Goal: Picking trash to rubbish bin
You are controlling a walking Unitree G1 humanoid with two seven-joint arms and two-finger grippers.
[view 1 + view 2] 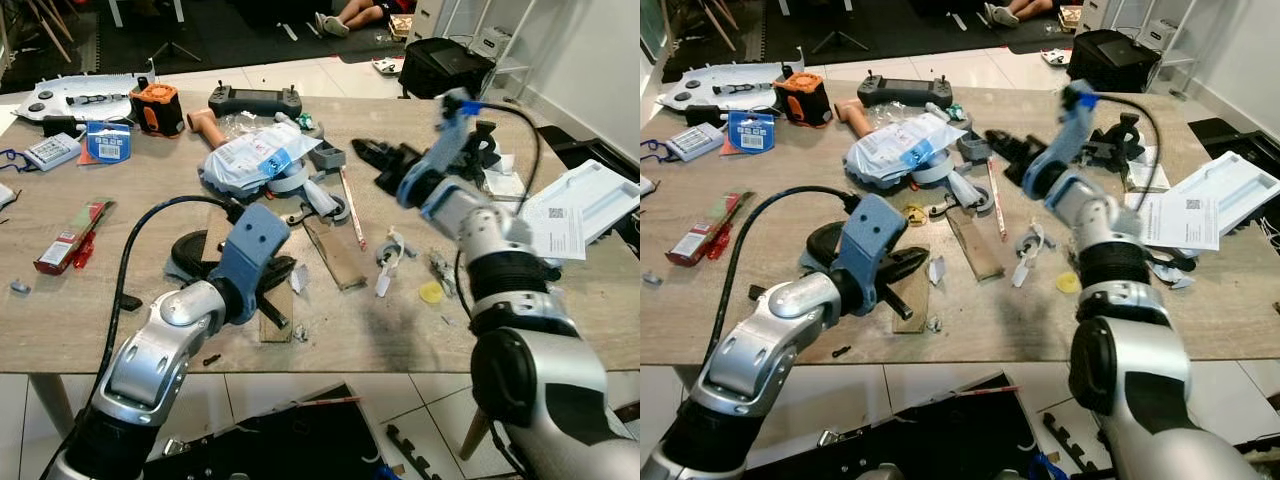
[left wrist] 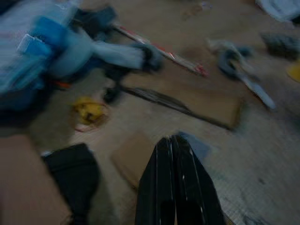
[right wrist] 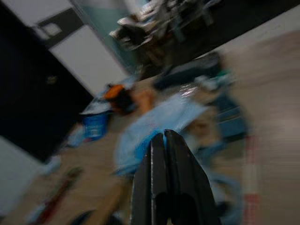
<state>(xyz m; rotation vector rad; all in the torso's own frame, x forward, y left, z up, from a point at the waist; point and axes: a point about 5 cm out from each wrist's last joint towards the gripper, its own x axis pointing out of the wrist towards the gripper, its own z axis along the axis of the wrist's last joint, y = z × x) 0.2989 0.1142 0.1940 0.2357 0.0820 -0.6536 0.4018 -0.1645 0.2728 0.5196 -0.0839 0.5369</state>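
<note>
While scraps of litter lie scattered across the middle of the light wooden table [image 1: 60, 330], the largest piece, a crumpled pale blue and white plastic bag [image 1: 248, 155], sits in the upper centre of the head view, touching grey plastic parts just to its right. Below it, near the centre, a flat brown cardboard strip [image 1: 335, 250] lies on the wood, with a thin red and white stick [image 1: 352, 208] just beside its upper end and a small white torn wrapper [image 1: 386, 268] to its right. A small round yellow disc [image 1: 431, 292] rests right of that wrapper. The left gripper [image 2: 177, 159] hovers low over the table in the lower centre, its two black fingers pressed together with nothing between them, above a small brown cardboard piece [image 2: 133, 157]. The right gripper [image 1: 372, 153] is raised over the upper centre right, just right of the bag, its fingers likewise closed and empty; its wrist view is blurred. Toward the upper left of the frame stand an orange and black device [image 1: 158, 108], a blue and white box [image 1: 108, 140] and a dark grey handheld controller [image 1: 254, 99]. A red flat packet [image 1: 72, 238] lies at the left edge, and white printed paper sheets [image 1: 556, 228] lie at the right.
</note>
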